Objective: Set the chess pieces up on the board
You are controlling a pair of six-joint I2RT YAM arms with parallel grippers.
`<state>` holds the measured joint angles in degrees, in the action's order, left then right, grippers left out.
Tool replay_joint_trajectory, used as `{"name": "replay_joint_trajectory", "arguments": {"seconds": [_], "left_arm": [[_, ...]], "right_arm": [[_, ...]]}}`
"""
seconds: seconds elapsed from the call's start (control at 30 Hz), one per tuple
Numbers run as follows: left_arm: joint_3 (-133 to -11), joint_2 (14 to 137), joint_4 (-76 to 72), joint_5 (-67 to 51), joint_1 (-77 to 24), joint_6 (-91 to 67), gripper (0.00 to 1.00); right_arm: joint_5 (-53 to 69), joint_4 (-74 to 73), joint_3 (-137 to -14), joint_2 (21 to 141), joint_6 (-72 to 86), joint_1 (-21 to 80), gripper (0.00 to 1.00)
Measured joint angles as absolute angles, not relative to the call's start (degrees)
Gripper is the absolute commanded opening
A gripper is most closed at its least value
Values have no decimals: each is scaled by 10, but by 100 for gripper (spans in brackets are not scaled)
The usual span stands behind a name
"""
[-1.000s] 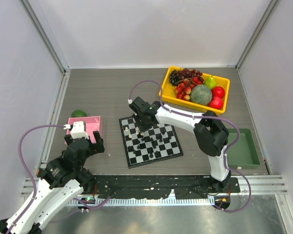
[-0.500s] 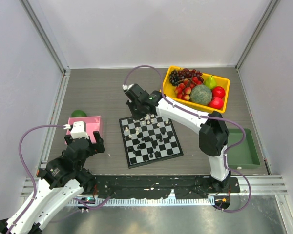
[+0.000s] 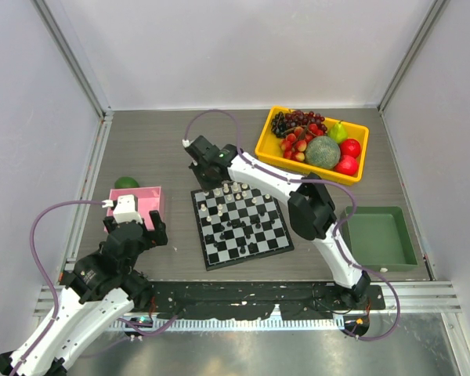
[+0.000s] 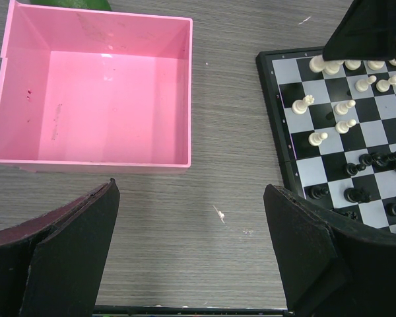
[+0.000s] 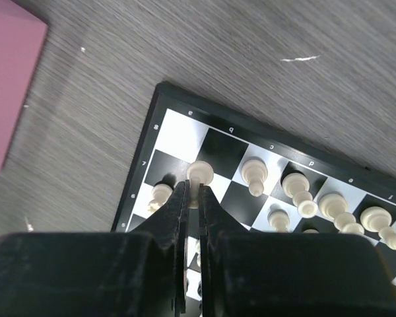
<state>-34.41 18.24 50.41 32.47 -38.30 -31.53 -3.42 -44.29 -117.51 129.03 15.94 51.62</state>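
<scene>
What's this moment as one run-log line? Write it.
right gripper: shut on white chess piece near board corner | left gripper: open, empty, beside pink tray

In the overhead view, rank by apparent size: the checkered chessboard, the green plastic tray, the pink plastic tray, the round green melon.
Largest to smallest:
checkered chessboard
green plastic tray
pink plastic tray, partly hidden
round green melon

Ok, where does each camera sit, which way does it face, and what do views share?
Top external: above and behind the bases, looking down at the table; left arm and right arm show.
Left wrist: looks down at pink tray and part of the board; open left hand in view.
Right wrist: looks down at board corner; right hand shut on a white piece.
Shared: all show the board.
</scene>
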Motion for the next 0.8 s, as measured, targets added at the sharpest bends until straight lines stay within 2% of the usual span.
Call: {"name": "replay_joint_trajectory", "arguments": {"seconds": [0.8], "left_arm": [[-343, 182, 504, 325, -383, -315, 99]], "right_arm": [[-33, -464, -1214, 1341, 153, 503, 10]]}}
